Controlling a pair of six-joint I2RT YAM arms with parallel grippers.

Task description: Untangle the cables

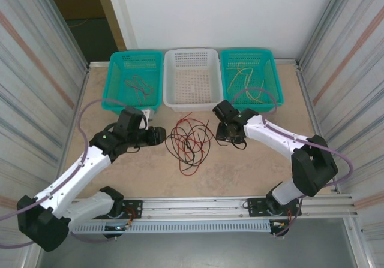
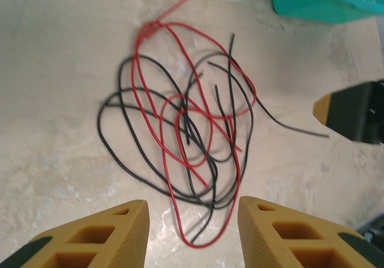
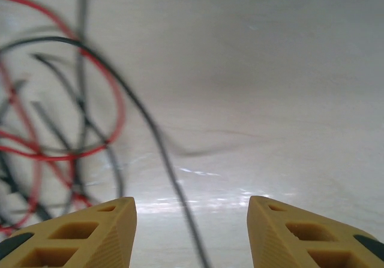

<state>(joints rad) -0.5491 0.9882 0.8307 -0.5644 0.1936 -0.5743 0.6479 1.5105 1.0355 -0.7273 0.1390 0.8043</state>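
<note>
The red and black cables (image 1: 189, 143) lie in one loose knot in the middle of the table (image 1: 252, 172), just near of the white basket (image 1: 170, 76). Yellow cables (image 1: 243, 79) already lie in the far right teal basket (image 1: 273, 70). I think a few thin wires (image 1: 139, 87) are in the far left teal basket (image 1: 114, 70), but they are too small to be sure. So one part is sorted, while red and black are not yet separated. My left gripper (image 2: 192, 205) is at the left of the knot and my right gripper (image 3: 191, 201) at its right. Both have the jaws about half open and hold nothing.
</note>
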